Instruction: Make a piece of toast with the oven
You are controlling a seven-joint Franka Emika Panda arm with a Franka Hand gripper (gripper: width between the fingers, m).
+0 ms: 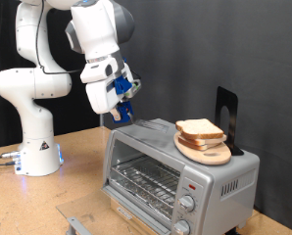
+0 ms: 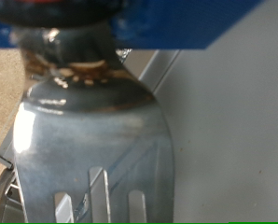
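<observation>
Piece of toast (image 1: 199,129): a squarish slice of pale tan bread with a darker brown crust, lying flat on a round light wooden board (image 1: 207,150) atop the oven, toward the exterior view's right. Oven (image 1: 175,171): a small silver countertop toaster oven; glass-fronted door open, wire rack visible inside, two round knobs stacked at the front's right edge, a small red mark above them.

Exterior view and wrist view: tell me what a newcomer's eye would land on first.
In the exterior view, the piece of toast on a round wooden board atop the oven, door open. The gripper hangs above the oven's top-left corner. In the wrist view, a slotted metal spatula held in the gripper fills the frame.
</observation>
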